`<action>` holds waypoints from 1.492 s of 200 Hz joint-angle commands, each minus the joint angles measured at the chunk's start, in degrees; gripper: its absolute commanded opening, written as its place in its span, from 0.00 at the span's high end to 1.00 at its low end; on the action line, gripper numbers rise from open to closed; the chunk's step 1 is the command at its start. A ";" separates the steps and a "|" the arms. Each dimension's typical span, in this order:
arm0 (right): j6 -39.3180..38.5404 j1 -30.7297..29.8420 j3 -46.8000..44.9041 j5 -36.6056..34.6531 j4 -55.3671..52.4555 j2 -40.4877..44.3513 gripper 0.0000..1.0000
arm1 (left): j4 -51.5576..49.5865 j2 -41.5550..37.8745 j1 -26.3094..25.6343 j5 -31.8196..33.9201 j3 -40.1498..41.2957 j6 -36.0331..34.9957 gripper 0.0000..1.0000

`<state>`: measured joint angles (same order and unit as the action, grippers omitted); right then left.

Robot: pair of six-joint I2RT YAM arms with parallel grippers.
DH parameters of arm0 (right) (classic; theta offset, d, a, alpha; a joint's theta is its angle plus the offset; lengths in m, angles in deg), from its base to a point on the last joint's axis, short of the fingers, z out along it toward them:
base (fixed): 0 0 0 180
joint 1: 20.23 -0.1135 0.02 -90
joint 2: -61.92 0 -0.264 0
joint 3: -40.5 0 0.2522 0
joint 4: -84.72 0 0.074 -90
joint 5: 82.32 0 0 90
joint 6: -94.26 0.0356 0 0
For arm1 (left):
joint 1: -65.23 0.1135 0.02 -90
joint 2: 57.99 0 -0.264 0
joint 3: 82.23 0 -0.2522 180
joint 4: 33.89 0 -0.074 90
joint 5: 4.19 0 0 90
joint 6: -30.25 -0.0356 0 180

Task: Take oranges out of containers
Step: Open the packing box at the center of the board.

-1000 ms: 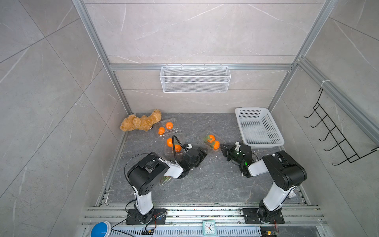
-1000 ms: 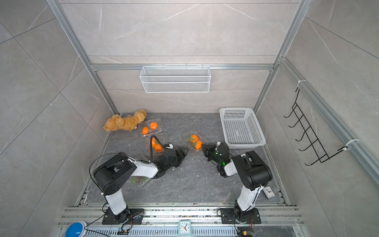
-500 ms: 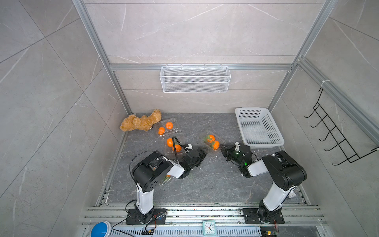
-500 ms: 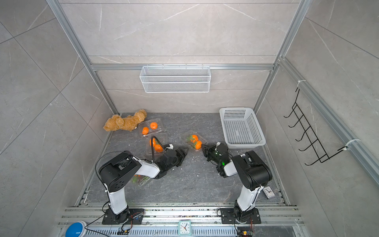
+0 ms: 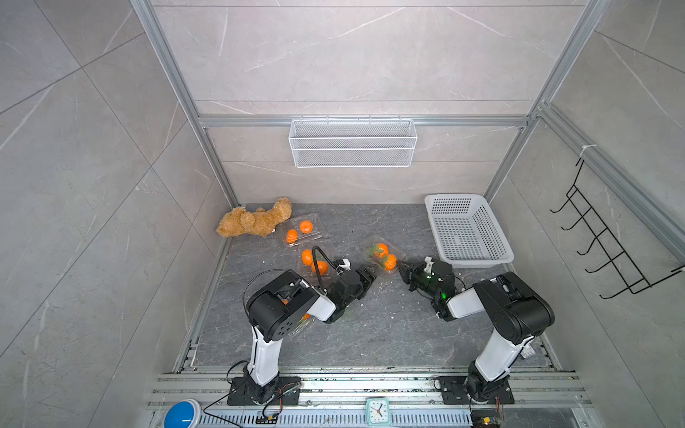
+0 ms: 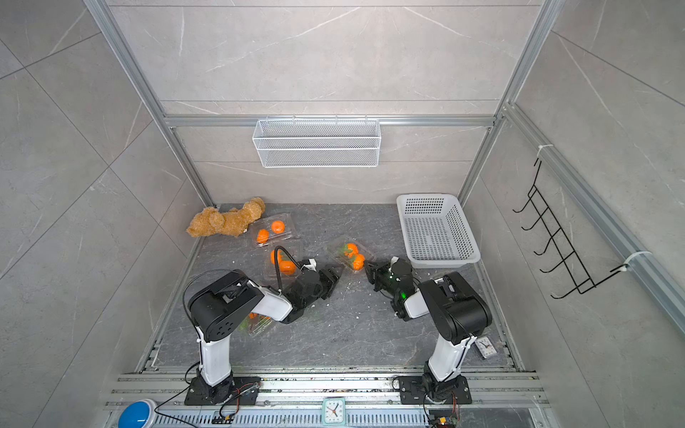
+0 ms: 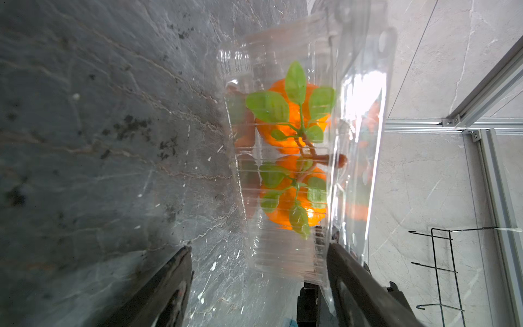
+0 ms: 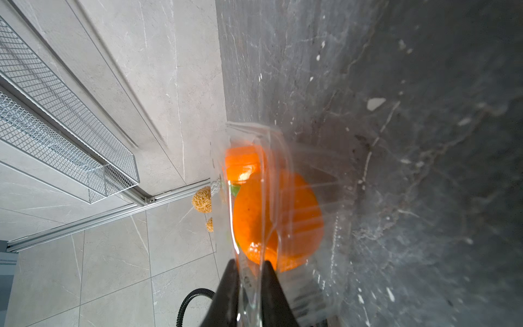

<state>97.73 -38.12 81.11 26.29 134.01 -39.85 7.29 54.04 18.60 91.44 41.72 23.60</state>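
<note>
- Pinching the thin rim of the middle container (image 5: 370, 244) between nearly closed jaws, the right pincer (image 8: 249, 266) pins the clear box to the table (image 5: 370, 333). This looks like an anchoring grip, steadying flimsy plastic so the other arm can work on it.
- The left pincer (image 7: 257, 254) sits low at the box's opposite end, jaws well apart and holding nothing. Its wrist view shows the near end of the box between the jaws, with one jaw just beside the lid's flange. It seems placed to catch that edge and prise the clamshell apart.
- Two leafy oranges (image 5: 390, 262) lie inside this container, so neither is out yet. Whether the lid is latched cannot be told.
- A second container (image 5: 313, 218) lies just beside the teddy bear (image 5: 255, 221), and a third (image 5: 304, 246) sits behind the left arm's cable. Each shows two oranges inside.
- A fourth container (image 6: 255, 326) lies partly hidden under the left arm.
- The white basket (image 5: 493, 241) stands near the right arm, a likely spot for freed fruit.
- The thin walls could buckle or slip if the two pincers pull unevenly.
</note>
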 commanded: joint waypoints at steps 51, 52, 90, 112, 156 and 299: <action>0.48 -0.57 0.52 0.53 -1.27 -0.61 0.84 | 3.54 0.81 0.56 -0.86 -1.84 -0.04 0.24; 0.48 -0.61 0.55 0.54 -1.26 -0.62 0.84 | 3.57 0.86 0.57 -0.83 -1.84 -0.08 0.24; 0.34 -0.66 0.98 1.32 -1.26 -0.87 0.84 | 3.68 1.52 0.75 -1.04 -2.27 -0.10 0.24; -0.20 -0.66 0.96 1.76 -1.27 -0.83 0.84 | 3.43 1.59 0.84 -1.14 -2.71 -0.47 0.24; -1.09 -0.83 0.59 3.16 0.01 -1.32 0.84 | 3.69 2.33 0.93 -1.22 -3.32 -0.74 0.24; -0.05 -0.91 2.33 7.89 1.13 -2.20 0.83 | 9.53 6.05 1.08 -2.19 -6.95 -4.16 0.32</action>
<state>97.51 -38.10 82.01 29.53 135.05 -41.12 10.88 59.05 20.20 90.39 37.59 22.29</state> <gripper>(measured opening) 0.167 0.686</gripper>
